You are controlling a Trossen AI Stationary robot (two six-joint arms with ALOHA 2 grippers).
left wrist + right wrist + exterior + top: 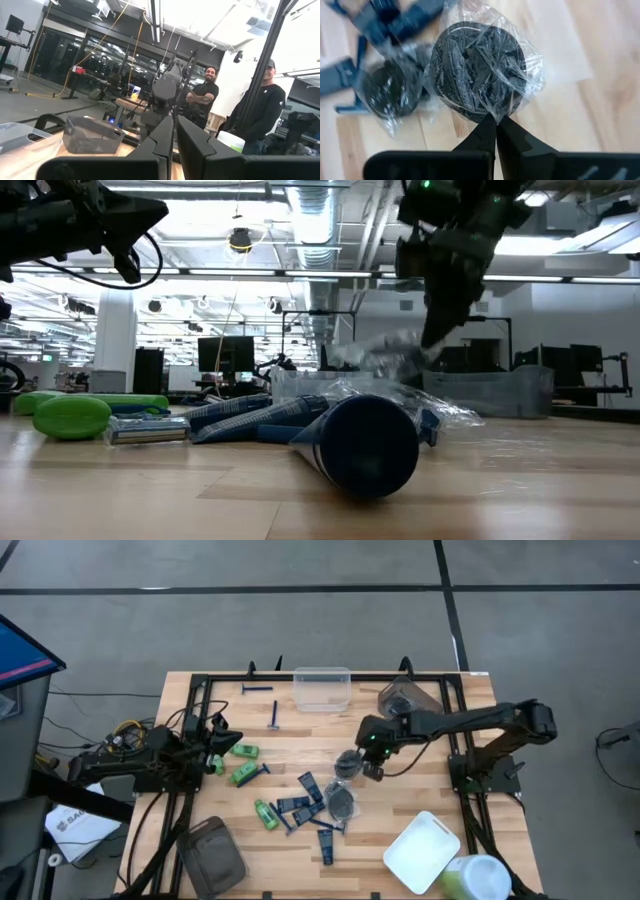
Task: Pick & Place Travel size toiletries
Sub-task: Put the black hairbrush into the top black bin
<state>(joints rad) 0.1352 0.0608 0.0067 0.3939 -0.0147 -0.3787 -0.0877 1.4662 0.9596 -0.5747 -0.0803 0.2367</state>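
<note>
Right wrist view: the right gripper (495,120) has its fingers pinched together on the crinkled clear wrap of a disc (477,72), gripping at the wrap's edge. The disc is round, dark grey and coarse-looking (a round has no long axis to record), its flat face turned toward the camera. It hangs above the wooden table (600,75). A second disc (387,90), wrapped the same, lies flat on the wood below, beside flat navy tubes (402,20).

High view: right gripper (352,762) sits near the table's middle with the disc (347,762) at its tip; the second disc (342,801) lies just beyond. Tubes (305,802) lie fanned in a loose pile, their long axes pointing several ways. Green bottles (243,773), rounded and glossy, lie on their sides toward the left. Two thin blue razors (273,716) lie near the clear tub (322,688), one across the table, the other at right angles to it.

Left gripper (215,748) waits at the table's left edge, fingers closed, holding nothing.

Low view: one tube (365,445) points its round end at the camera.
</note>
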